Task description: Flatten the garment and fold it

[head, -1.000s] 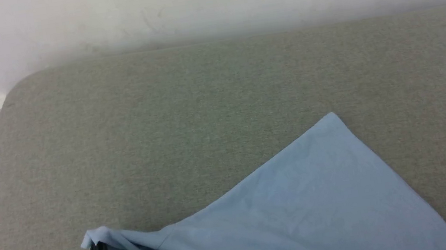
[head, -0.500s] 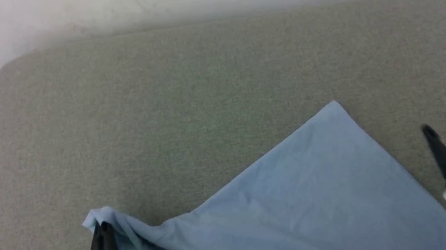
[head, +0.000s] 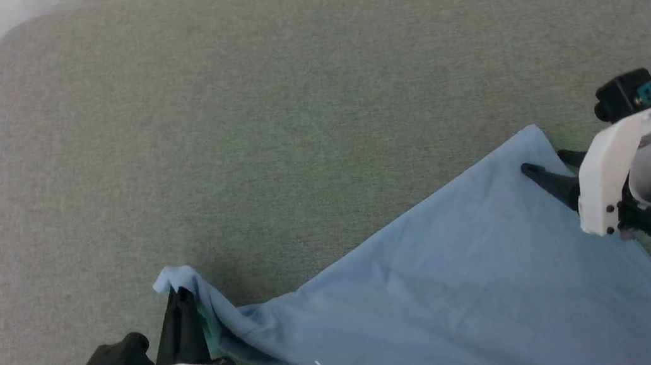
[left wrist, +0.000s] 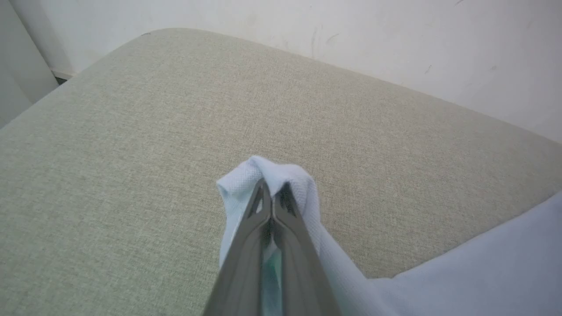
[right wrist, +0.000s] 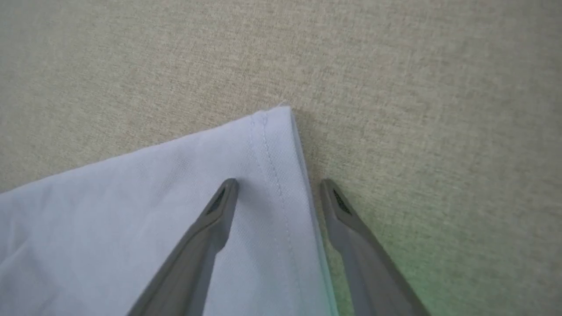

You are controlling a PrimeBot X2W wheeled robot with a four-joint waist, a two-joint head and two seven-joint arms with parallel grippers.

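Clamping, left gripper (head: 179, 295): I'm pinching a bunched shirt (head: 441, 281) corner, jaws closed on it.
Hovering, right gripper (head: 542, 161): I'm holding it wide open, fingers straddling the hemmed edge by the far corner, nothing gripped.
Shirt: it's lying spread on the grey cushion (head: 291, 117), stretching between both grippers.

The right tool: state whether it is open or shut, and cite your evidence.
Open. The right tool has its fingers apart, straddling the hemmed edge of the garment near its corner.
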